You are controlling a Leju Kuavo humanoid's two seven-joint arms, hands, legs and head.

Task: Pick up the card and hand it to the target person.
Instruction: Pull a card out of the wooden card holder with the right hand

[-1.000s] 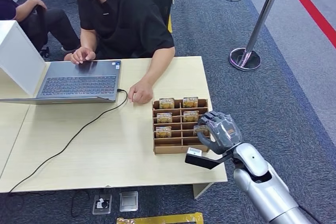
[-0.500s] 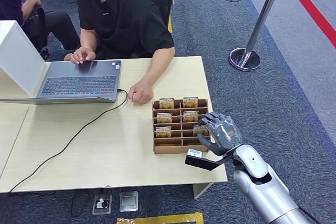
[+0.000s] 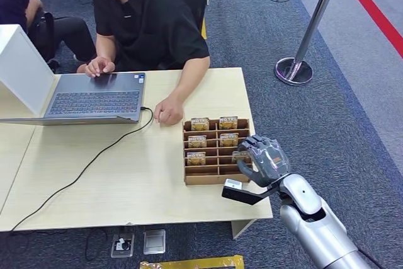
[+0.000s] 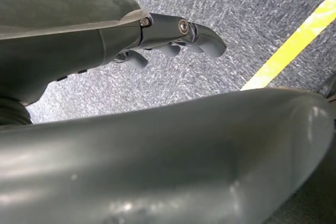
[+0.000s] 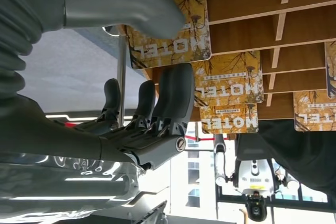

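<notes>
A brown wooden rack (image 3: 216, 179) on the table's right side holds several yellow hotel cards (image 3: 200, 123) upright in its slots. My right hand (image 3: 264, 159) is at the rack's right edge, level with the card (image 3: 241, 155) in the third row of the right column. In the right wrist view that card (image 5: 170, 40) sits in its slot with my thumb (image 5: 130, 3) on one side and my dark fingers (image 5: 174, 93) on the other, a gap showing between them. My left hand (image 4: 170, 35) hangs over grey carpet, fingers loosely extended and holding nothing.
A person in a black shirt (image 3: 147, 23) sits across the table (image 3: 119, 174), one hand (image 3: 167, 111) resting just left of the rack, the other on a laptop (image 3: 95, 96). A black cable (image 3: 95, 162) crosses the table. Another person (image 3: 28, 4) sits far left. A stanchion base (image 3: 295, 70) stands right.
My right hand has barely shifted at the rack's right edge. The person at the far left has leaned further into the picture.
</notes>
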